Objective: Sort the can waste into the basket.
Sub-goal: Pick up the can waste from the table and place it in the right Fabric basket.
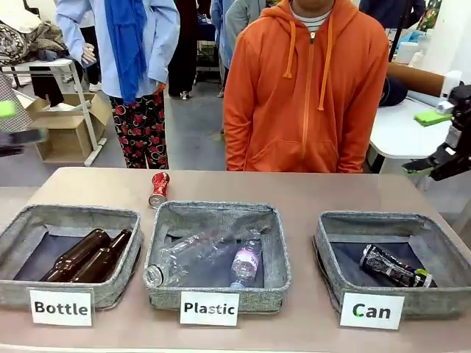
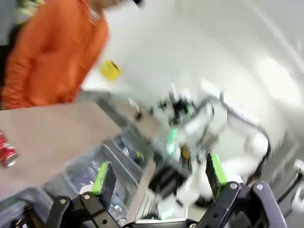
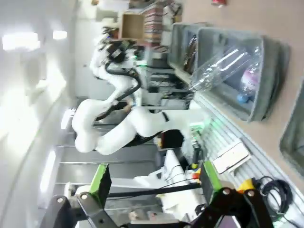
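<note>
Both grippers up off the table, jaws wide, nothing held: left gripper [image 2: 160,173], right gripper [image 3: 154,183]. Near edge, right side: Can basket [image 1: 324,254], black can [image 1: 394,266] lying inside. Red can [image 1: 159,189] lies on bare table [image 1: 331,193], just behind the Plastic basket [image 1: 278,250]. Person in orange hoodie [image 1: 305,95] stands at far side.

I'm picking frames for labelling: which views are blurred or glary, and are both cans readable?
Front view: the table is sharp and evenly lit, and the red can and black can are both crisp. Left wrist view: heavy motion smear across the background and the red can, while the left gripper itself is crisp. Right wrist view: rolled sideways and mostly sharp, with the ceiling lights blown out.
</note>
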Action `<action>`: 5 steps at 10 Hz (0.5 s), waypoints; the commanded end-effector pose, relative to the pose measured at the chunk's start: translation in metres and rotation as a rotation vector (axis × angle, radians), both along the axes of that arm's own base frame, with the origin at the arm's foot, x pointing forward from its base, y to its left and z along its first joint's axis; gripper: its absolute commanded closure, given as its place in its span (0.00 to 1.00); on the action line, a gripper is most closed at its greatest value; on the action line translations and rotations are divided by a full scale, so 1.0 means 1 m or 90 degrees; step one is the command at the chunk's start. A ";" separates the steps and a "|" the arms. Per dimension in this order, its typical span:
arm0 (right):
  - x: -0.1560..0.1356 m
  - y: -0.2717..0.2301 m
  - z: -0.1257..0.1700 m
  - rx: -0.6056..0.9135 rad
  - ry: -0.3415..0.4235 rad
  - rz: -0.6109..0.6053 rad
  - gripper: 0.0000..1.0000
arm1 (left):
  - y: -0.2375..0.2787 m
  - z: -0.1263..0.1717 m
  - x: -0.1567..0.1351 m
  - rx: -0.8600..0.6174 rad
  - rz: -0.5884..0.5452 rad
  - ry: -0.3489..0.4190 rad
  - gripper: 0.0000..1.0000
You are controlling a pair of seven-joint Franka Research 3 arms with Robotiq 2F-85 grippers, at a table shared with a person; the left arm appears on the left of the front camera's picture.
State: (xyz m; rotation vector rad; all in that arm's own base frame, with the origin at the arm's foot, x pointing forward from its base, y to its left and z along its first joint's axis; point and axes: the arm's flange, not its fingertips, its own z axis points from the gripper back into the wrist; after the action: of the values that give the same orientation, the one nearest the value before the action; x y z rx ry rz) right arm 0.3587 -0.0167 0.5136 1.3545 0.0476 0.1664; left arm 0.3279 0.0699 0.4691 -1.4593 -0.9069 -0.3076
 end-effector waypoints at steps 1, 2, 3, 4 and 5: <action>0.001 -0.029 -0.006 0.013 -0.004 -0.038 0.00 | 0.002 -0.075 -0.032 -0.123 0.095 0.053 0.00; 0.000 0.000 0.000 0.000 0.000 0.000 0.00 | 0.000 0.000 0.000 0.000 0.000 0.000 0.00; 0.000 0.000 0.000 0.000 0.000 0.000 0.00 | 0.000 0.000 0.000 0.000 0.000 0.000 0.00; 0.000 0.000 0.000 0.000 0.000 0.000 0.00 | 0.000 0.000 0.000 0.000 0.000 0.000 0.00; 0.000 0.000 0.000 0.000 0.000 0.000 0.00 | 0.000 0.000 0.000 0.000 0.000 0.000 0.00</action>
State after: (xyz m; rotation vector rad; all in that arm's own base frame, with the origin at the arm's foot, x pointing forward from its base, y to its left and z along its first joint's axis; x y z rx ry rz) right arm 0.3580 -0.0173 0.5087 1.3504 0.0637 0.1718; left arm 0.3335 0.0679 0.4647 -1.4630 -0.8968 -0.3135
